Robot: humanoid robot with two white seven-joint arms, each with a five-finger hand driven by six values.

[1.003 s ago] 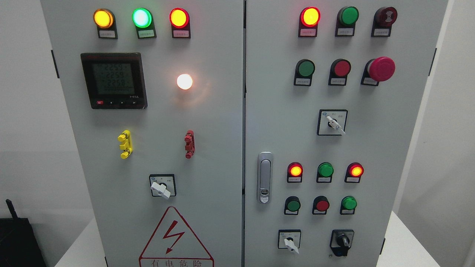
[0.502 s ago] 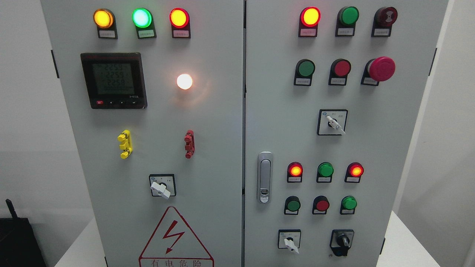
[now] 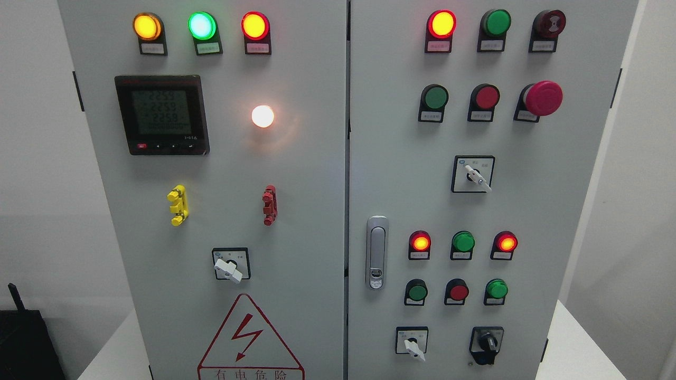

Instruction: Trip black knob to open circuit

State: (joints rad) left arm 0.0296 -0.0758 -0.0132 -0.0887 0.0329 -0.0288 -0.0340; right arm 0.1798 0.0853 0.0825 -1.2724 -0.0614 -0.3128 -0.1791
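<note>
At the lower right corner of the grey cabinet (image 3: 317, 174), on its right door, sits the black knob (image 3: 486, 344), its handle standing roughly upright, with nothing in front of it and nothing touching it. Just to its left is a white-handled selector switch (image 3: 412, 343), one of three such switches on the cabinet: another lies mid-height on the right door (image 3: 473, 174) and one low on the left door (image 3: 230, 266). Above the black knob run two rows of three round lamps and buttons; in the upper row the outer two glow red (image 3: 420, 242) around a green one. Near the top edge of the right door are a lit red lamp (image 3: 441, 24), a green one and a dark buzzer, and below them a green button, a red button and a red mushroom stop button (image 3: 542, 98). A metal door latch (image 3: 377, 252) stands by the centre seam. The left door carries three lit lamps along its top edge, a digital meter (image 3: 161, 114), one white glowing lamp (image 3: 262, 116), a yellow clip (image 3: 178, 205), a red clip (image 3: 270, 205) and a warning triangle (image 3: 250, 340) at the bottom edge. Neither robot hand appears, so their fingers cannot be judged.
</note>
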